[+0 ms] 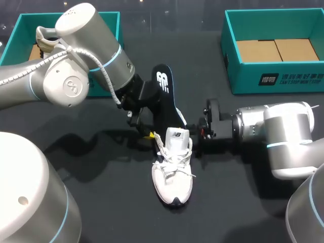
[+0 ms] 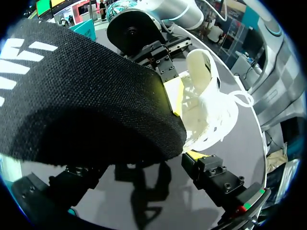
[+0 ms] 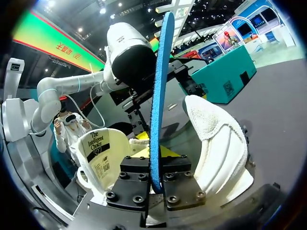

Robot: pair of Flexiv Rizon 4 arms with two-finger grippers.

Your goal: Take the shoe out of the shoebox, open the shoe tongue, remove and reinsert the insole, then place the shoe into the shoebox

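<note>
Insole step: right claw (image 3: 154,184) clamps the insole (image 1: 164,88), standing at the sneaker's (image 1: 173,177) twelve o'clock; left claw's (image 1: 147,129) grip unclear. Next, likely: reinsert it.

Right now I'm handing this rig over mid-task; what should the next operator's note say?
Right gripper: shut on the insole, upright over the shoe.
Left gripper: beside the insole, grip unclear.
The shoe stands on the table, tongue open.
Done: shoe out of the shoebox, tongue opened, insole apparently out.
Left: reinsert insole, put shoe into the shoebox.
</note>
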